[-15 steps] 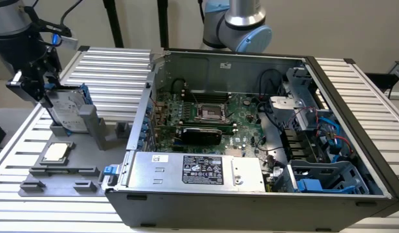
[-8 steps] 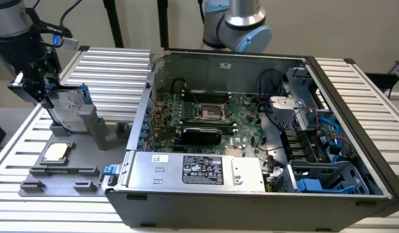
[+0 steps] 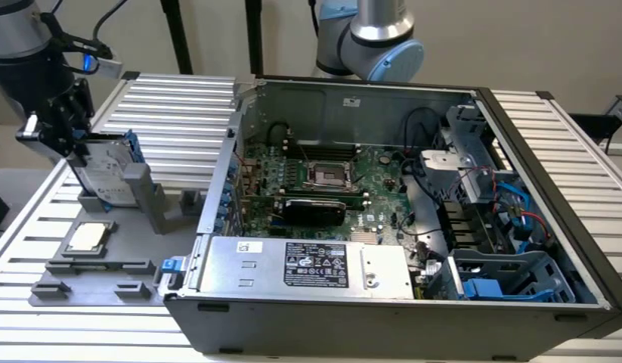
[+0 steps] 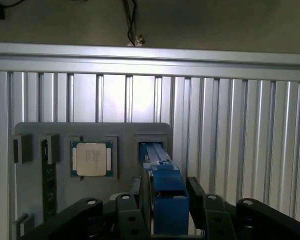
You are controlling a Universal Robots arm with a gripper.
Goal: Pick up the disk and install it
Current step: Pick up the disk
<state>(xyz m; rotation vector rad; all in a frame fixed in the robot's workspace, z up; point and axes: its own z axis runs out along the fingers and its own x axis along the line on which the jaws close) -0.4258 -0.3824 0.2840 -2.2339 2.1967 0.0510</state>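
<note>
The disk [image 3: 108,171], a silver-grey drive with a white label and blue carrier rails, stands on edge in a slot of the grey fixture [image 3: 139,208] at the exterior view's left. My gripper [image 3: 77,153] comes down on its upper end. In the wrist view the blue rail of the disk [image 4: 162,167] runs between my black fingers [image 4: 195,192], which press against both of its sides. Its far end still sits in the fixture slot. My gripper [image 4: 165,192] is shut on the disk.
A square silver CPU chip [image 3: 89,237] [image 4: 91,159] lies in the fixture beside the disk. The open computer case [image 3: 220,181] stands to the exterior view's right, with a power-supply box [image 3: 311,265], a motherboard [image 3: 321,178] and blue-grey drive bays [image 3: 507,276]. Another arm's base [image 3: 376,38] rises behind it.
</note>
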